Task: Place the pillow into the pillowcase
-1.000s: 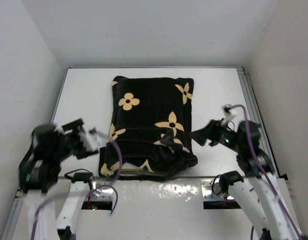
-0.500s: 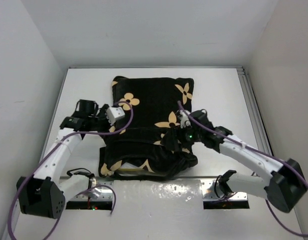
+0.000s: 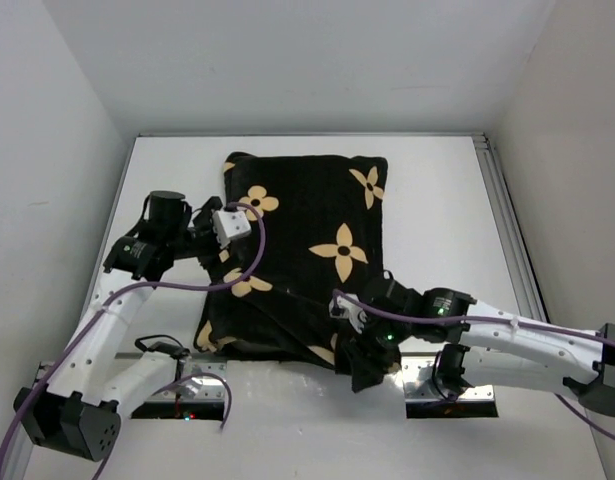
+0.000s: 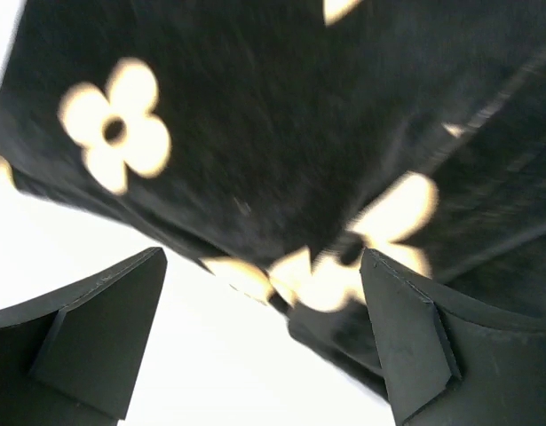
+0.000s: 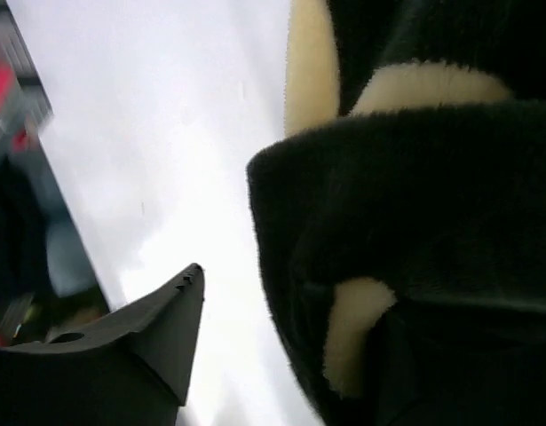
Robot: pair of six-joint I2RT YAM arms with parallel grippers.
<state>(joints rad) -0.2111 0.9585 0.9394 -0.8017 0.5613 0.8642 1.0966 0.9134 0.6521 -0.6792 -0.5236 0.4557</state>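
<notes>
Pillowcase [image 3: 305, 235] lies mid-table [image 3: 442, 200], long side running far to near, plump & mostly smooth on top. Its far edge stops short of the table's far edge, w/ a bare strip btwn. Its near edge sits right at the table's near edge. The near-right corner is bunched up & sticks out past the rest of the hem, onto the shiny metal plate [image 3: 307, 385] there.

Right of the case there's wide bare table up to the right edge. Left of it the bare strip is narrower & partly taken up by the left arm. Walls [image 3: 57, 150] close in on the left, far & right sides.

Left fingers [image 3: 223, 246] sit at the case's left edge, approx halfway along. They're spread wide, w/ white table & black cloth w/ cream petals showing btwn the tips, and they have no hold on anything.

Right fingers [image 3: 365, 352] are at the bunched near-right corner. In the wrist view a thick fold of black pile lies btwn them. One finger [image 5: 157, 346] stands clear of the cloth w/ bare table in the gap; the other is hidden behind the fold. So they're parted, not pinching on the side that shows.

Cream strip [image 5: 310, 71] shows beside the fold. Pillow or printed petal, can't tell.
</notes>
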